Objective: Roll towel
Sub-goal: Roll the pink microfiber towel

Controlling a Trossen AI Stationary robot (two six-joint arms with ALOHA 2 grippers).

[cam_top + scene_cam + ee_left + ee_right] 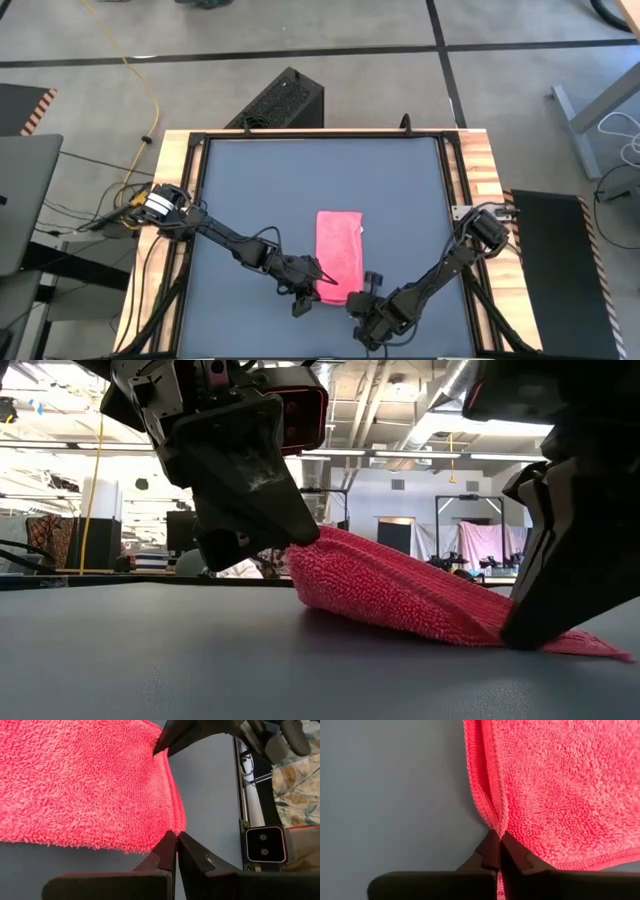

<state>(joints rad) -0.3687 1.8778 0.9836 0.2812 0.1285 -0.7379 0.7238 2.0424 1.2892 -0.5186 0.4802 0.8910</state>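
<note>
Both claws are clamped on the pink towel [339, 253]. Left gripper [322, 281] pinches one near corner, fingers fully together. Right gripper [358, 297] nips the other.

Bench [250, 190]: flat, dark grey matte top, black edging on all sides, light wooden strips along the left and right edges outside the frame. Stands on a grey tiled floor [330, 25].

Lying on it: one towel [339, 262], bright pink, looped pile, hemmed edges. Folded into a narrow upright rectangle in the high view, placed right of centre in the near half of the top. The far end lies flat on the surface; the near end is raised off it, sloping upward toward the left side in the low view. Grey surface bare all round the towel.
</note>
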